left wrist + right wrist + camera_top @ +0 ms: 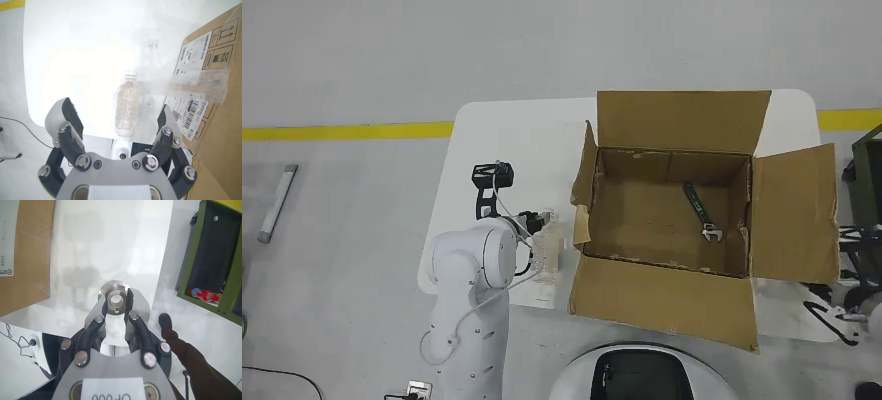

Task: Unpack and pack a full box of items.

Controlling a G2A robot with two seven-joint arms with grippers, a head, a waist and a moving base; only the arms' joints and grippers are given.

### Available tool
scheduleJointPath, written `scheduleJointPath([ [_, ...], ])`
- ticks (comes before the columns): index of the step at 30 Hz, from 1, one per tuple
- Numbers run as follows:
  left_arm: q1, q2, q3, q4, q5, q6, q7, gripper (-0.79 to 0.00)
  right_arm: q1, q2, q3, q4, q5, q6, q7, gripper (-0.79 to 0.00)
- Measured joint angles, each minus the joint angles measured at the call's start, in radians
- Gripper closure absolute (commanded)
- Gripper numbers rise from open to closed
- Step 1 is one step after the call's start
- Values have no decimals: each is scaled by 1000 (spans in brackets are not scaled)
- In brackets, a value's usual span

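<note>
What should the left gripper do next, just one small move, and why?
Probably ease the left gripper down toward the clear plastic bottle on the white table: its jaws stand open and apart from the bottle, which sits in line between them, beside the brown cardboard box, so nothing is gripped yet.

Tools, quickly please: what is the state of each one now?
Left tool: open, holding nothing.
Right tool: closed on the metal flange.
</note>
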Motion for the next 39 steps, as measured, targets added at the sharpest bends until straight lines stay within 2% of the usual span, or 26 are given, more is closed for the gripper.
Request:
scheduleJointPath([
  [6,0,0,0,0,0,0,0,-785,39,4,-60,58,-26,-4,-6,-9],
  [8,0,0,0,0,0,0,0,-785,57,6,-75,70,-38,-5,2,-74],
  [9,0,0,0,0,0,0,0,-785,64,6,-81,75,-42,-5,7,-157],
  [12,0,0,0,0,0,0,0,-785,83,9,-100,90,-56,-7,23,-182],
  [15,0,0,0,0,0,0,0,-785,97,11,-108,96,-66,-4,34,-268],
  [19,0,0,0,0,0,0,0,-785,100,13,-93,55,-54,4,47,-416],
  [21,0,0,0,0,0,0,0,-785,95,15,-76,28,-42,4,56,-539],
  [23,0,0,0,0,0,0,0,-785,91,17,-50,-4,-42,12,67,-514],
  [25,0,0,0,0,0,0,0,-785,90,19,-14,-40,-45,30,77,-453],
  [26,0,0,0,0,0,0,0,-785,91,20,16,-69,-50,44,84,-394],
  [28,0,0,0,0,0,0,0,-785,97,22,65,-118,-55,63,90,-372],
  [32,0,0,0,0,0,0,0,-785,165,29,150,-166,-41,70,41,-385],
  [35,0,0,0,0,0,0,0,-785,241,38,132,-162,-38,34,-28,-348],
  [38,0,0,0,0,0,0,0,-785,310,46,72,-162,-17,-1,-57,-200],
  [39,0,0,0,0,0,0,0,-785,332,48,49,-162,-11,-13,-58,-105],
])
